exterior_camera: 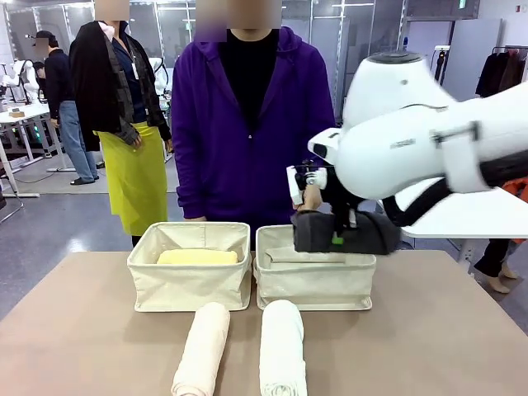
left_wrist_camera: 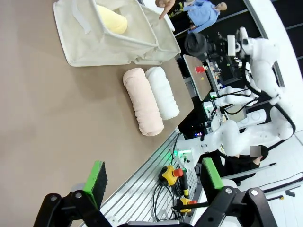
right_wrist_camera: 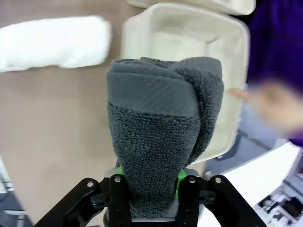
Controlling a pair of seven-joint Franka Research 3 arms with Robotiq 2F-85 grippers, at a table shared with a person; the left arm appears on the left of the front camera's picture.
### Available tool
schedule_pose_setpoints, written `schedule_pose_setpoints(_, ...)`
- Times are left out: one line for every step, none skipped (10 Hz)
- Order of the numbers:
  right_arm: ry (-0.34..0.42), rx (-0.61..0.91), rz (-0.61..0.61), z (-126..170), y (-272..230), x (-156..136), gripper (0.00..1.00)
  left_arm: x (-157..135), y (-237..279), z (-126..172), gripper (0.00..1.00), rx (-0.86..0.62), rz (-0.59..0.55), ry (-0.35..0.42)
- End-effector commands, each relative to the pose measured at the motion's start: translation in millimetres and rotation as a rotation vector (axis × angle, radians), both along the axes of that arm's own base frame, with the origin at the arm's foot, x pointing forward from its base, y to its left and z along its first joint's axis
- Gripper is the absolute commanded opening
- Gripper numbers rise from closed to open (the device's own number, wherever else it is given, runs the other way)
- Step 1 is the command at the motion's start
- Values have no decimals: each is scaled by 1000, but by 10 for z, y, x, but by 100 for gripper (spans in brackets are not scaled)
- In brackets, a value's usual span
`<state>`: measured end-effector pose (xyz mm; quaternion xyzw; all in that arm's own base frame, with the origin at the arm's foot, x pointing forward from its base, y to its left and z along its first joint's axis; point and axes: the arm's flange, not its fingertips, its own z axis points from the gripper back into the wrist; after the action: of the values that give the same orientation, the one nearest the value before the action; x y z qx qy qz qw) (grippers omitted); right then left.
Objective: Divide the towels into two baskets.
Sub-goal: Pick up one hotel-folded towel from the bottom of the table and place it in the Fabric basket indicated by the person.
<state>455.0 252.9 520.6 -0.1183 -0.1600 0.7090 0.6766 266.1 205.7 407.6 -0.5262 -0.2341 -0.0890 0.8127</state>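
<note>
**Charcoal towel poised over second basket; two rolls yet to be sorted**

The right arm's jaws, clamped on the charcoal grey towel (exterior_camera: 351, 233) near its middle, hold the roll just above the right basket (exterior_camera: 313, 289), by its right end. The pale yellow towel (exterior_camera: 198, 256) already lies in the left basket (exterior_camera: 188, 287). The right one looks empty, though the held roll hides part of its floor. By that count one towel is placed, one is on the point of delivery, and two are left. The cream towel (exterior_camera: 202, 351) and the white towel (exterior_camera: 282, 353) lie side by side on the surface (exterior_camera: 74, 330), just in front of the baskets. The left arm's jaws stand wide and hold nothing, well apart from the rolls, near the surface's robot-side edge. A person in a purple hoodie (exterior_camera: 247, 132) stands close behind the baskets. A blurred shape, possibly that person's hand (right_wrist_camera: 274, 101), sits near the right basket's far side, where a release could meet it.
</note>
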Motion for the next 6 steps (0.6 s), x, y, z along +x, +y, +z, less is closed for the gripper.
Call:
schedule_pose_setpoints(-73,-14,54,-170,199,514,33,-33,-7,20,100,0,-4,-5)
schedule_pose_setpoints(-67,-32,96,-334,288,734,33,-33,-7,20,100,0,-4,-5)
schedule_pose_setpoints(-54,1,94,-436,374,863,33,-33,-7,20,100,0,-4,-5)
schedule_pose_setpoints(-47,17,111,-545,419,977,33,-33,-7,20,100,0,-4,-5)
schedule_pose_setpoints(-8,5,104,-652,445,1038,33,-33,-7,20,100,0,-4,-5)
schedule_pose_setpoints(39,-11,94,-768,445,1056,33,-33,-7,20,100,0,-4,-5)
